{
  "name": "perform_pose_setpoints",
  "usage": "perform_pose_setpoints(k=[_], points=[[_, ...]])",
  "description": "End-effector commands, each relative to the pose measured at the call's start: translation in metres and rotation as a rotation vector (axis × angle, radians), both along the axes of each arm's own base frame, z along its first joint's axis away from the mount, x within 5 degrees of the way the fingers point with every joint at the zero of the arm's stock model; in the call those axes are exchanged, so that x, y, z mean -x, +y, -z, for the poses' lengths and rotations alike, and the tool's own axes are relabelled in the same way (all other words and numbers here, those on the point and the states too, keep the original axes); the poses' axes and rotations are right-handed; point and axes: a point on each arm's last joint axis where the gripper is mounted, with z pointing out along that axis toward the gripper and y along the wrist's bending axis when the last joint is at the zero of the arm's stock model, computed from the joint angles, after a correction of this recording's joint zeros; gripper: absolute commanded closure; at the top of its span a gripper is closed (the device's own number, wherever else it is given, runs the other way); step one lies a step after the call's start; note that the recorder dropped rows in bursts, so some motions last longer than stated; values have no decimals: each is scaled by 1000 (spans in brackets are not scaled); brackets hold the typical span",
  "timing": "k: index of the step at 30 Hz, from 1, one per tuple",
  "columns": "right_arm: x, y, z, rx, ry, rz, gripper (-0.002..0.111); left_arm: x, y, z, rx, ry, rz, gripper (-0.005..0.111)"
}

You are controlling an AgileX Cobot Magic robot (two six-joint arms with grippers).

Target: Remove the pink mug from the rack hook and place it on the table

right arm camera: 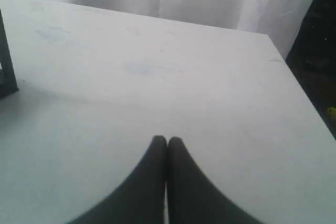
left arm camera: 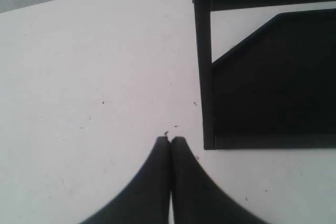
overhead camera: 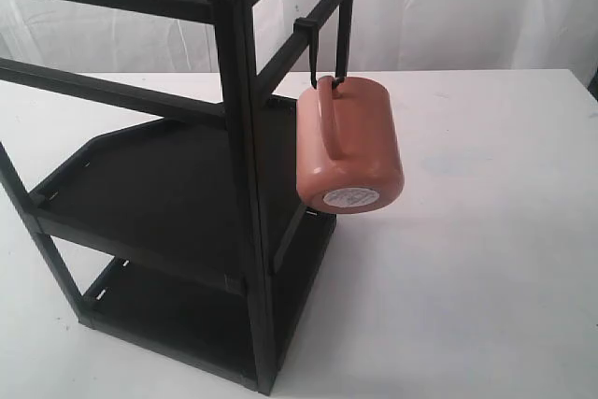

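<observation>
White curtains [overhead camera: 448, 7] backed a broad white tabletop [overhead camera: 486, 268] bearing a tall black metal rack [overhead camera: 239, 184]. A squat salmon-pink ceramic mug [overhead camera: 360, 151] hung by its loop handle [overhead camera: 327, 123] from a thin black hook [overhead camera: 313, 58] on a side rail [overhead camera: 280, 55]. It looked rigid, slick and breakable; gripping across its body seemed safest. The left gripper [left arm camera: 170, 141] and right gripper [right arm camera: 167, 140] were pinched closed, empty.

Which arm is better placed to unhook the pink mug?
Probably right: the pink mug hangs on the right of the rack, over the table that the right gripper faces; the rack stands between it and the left gripper.
</observation>
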Motion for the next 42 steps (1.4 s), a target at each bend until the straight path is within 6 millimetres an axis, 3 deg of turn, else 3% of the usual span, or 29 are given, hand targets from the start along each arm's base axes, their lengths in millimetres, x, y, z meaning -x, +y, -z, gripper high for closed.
perform_pose_setpoints(k=[1, 3, 5, 10, 12, 22, 27, 33, 35, 38, 42], points=[[0, -2, 0, 112, -21, -8, 108, 0, 0, 1, 0, -1, 0, 107], [-1, -4, -6, 200, -91, 3, 108, 0, 0, 1, 0, -1, 0, 107], [-3, -5, -17, 138, -208, 36, 108, 0, 0, 1, 0, -1, 0, 107], [0, -13, -42, -505, -473, 144, 108, 0, 0, 1, 0, -1, 0, 107], [2, -16, -46, -629, -529, 156, 108, 0, 0, 1, 0, -1, 0, 107], [5, -20, -53, -713, -618, 162, 108, 0, 0, 1, 0, -1, 0, 107], [4, -19, -52, -1012, -588, 134, 108, 0, 0, 1, 0, -1, 0, 107], [7, -21, -58, -1148, -644, 108, 108, 0, 0, 1, 0, -1, 0, 107], [8, -14, -70, -995, -621, 54, 108, 0, 0, 1, 0, -1, 0, 107], [16, -3, -111, -677, -581, -23, 108, 0, 0, 1, 0, -1, 0, 107], [-5, 8, -163, -465, -487, -144, 108, 0, 0, 1, 0, -1, 0, 107]])
